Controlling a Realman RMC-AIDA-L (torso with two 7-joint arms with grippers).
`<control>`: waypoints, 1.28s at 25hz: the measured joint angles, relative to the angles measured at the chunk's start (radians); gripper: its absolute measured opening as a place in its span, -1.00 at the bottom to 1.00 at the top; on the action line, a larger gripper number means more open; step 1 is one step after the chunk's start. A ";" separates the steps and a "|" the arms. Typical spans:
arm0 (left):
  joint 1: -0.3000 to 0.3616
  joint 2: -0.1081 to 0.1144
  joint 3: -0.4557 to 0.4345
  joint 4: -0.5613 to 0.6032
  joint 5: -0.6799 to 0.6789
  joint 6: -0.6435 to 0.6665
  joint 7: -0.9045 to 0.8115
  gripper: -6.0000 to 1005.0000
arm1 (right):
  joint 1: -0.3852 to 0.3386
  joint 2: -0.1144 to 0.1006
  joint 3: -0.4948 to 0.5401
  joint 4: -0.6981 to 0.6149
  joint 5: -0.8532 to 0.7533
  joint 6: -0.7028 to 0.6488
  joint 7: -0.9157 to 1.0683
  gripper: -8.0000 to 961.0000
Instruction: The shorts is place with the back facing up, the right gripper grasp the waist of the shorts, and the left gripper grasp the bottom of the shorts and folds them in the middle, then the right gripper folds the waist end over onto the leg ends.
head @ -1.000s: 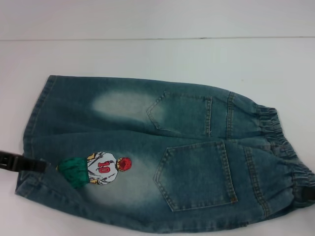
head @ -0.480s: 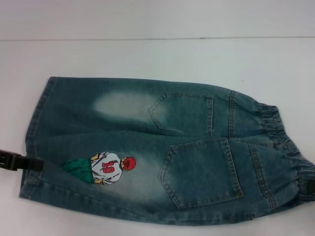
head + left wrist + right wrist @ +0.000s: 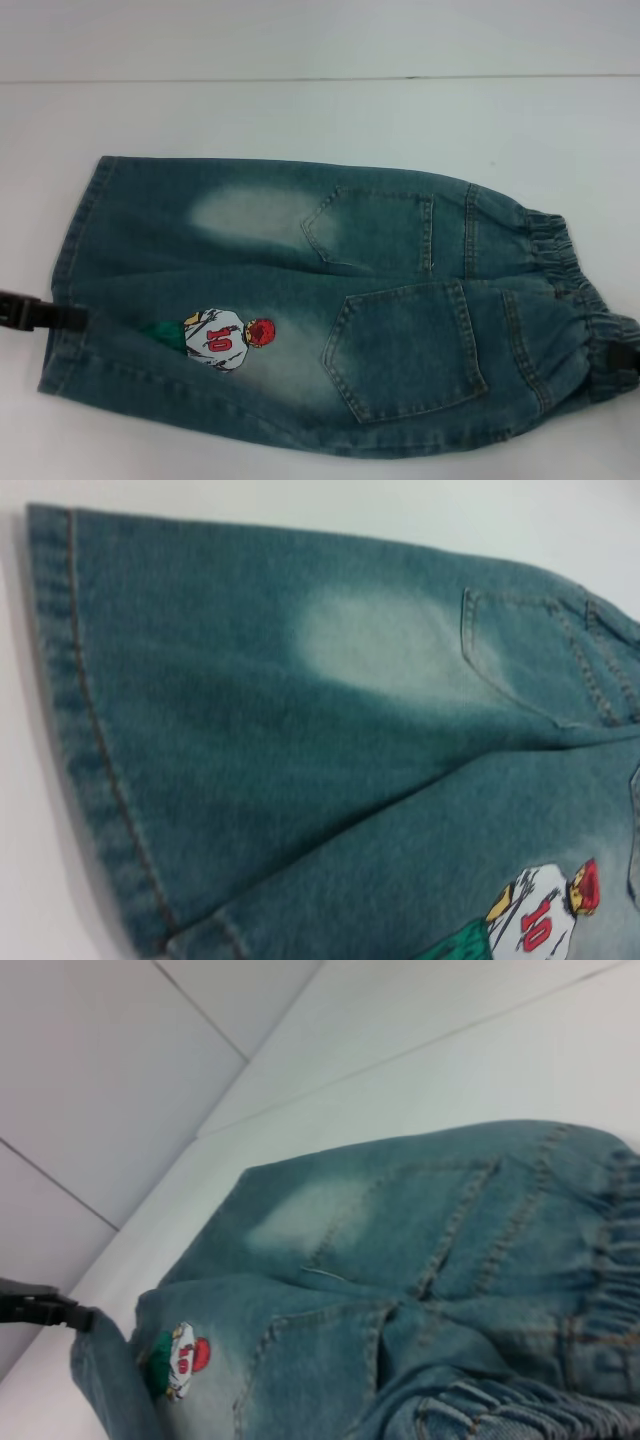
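On the white table [image 3: 320, 110], the denim shorts [image 3: 300, 300] lie back side up, both back pockets showing, leg hems to the left and the elastic waist to the right, with the near leg lifted and starting to lap over the far one so the cartoon patch [image 3: 222, 338] numbered 10 sits near the crease. The left gripper [image 3: 40, 314] is at the near-left hem and pinching the bottom of the shorts, while the right gripper [image 3: 622, 360] is at the near-right edge with the waistband bunched against it, though I cannot tell how its fingers stand.
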 joint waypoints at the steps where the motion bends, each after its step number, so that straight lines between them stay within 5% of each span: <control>1: -0.003 0.001 0.000 -0.002 -0.007 0.000 0.001 -0.90 | 0.007 0.000 0.000 0.000 0.000 -0.002 0.000 -0.88; 19: -0.063 0.022 -0.008 -0.010 -0.102 -0.041 -0.011 -0.90 | 0.118 -0.026 0.002 -0.049 0.065 0.014 0.011 -0.88; 32: -0.130 0.027 -0.003 -0.034 -0.193 -0.207 -0.043 -0.90 | 0.227 -0.039 -0.003 -0.101 0.102 0.180 0.056 -0.88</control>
